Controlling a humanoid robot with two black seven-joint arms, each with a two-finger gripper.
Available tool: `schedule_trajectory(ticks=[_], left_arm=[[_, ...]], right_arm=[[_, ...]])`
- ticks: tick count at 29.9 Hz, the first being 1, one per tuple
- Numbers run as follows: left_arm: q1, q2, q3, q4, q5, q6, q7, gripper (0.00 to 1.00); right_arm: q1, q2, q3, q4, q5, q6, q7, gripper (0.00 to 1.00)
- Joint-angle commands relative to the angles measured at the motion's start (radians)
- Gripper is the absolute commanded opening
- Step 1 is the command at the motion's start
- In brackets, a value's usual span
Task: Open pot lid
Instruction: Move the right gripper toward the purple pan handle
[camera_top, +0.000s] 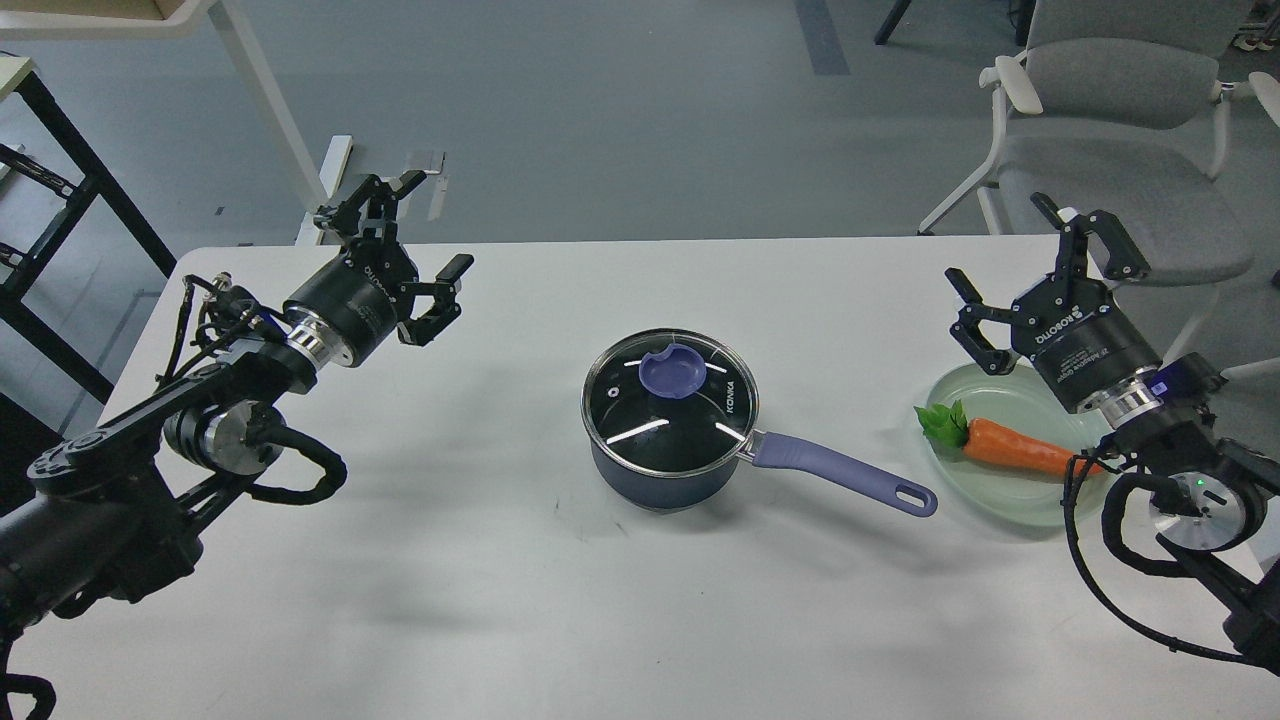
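Glass lid (670, 400) sits shut on the saucepan (660, 475), mid table, between both grippers, well apart from each. L gripper (432, 230) jaws spread wide, empty. R gripper (1040, 265) same, above carrot plate (1000, 500).

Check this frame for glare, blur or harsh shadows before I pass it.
Head view: sharp throughout, no motion blur; bright streaks of glare on the clear glass lid of the dark navy saucepan, "KONKA" still legible; soft diffuse shadows under both arms on the white table; straight table edge bows slightly, suggesting mild lens distortion.
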Motion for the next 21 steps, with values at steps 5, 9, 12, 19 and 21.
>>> schedule_trajectory(ticks=[5, 9, 12, 19, 21], left_arm=[[-0.007, -0.004, -0.006, 0.011, 0.052, 0.0, -0.006, 0.99], [-0.043, 0.045, 0.016, 0.029, 0.057, 0.0, -0.003, 0.99], [-0.077, 0.091, 0.029, 0.044, 0.06, -0.006, 0.001, 0.99], [-0.109, 0.149, 0.029, 0.043, 0.058, -0.015, -0.006, 0.99], [-0.111, 0.164, 0.029, 0.035, 0.06, -0.017, -0.009, 0.99]], right_arm=[[-0.009, -0.032, 0.007, 0.048, -0.002, -0.004, 0.002, 1.0], [0.009, -0.109, 0.005, 0.126, -0.02, -0.007, 0.0, 1.0], [0.072, -0.177, 0.002, 0.175, -0.066, -0.009, 0.0, 1.0], [0.286, -0.221, -0.022, 0.215, -0.463, -0.009, 0.0, 1.0], [0.351, -0.224, -0.08, 0.255, -0.62, -0.01, 0.002, 1.0]])
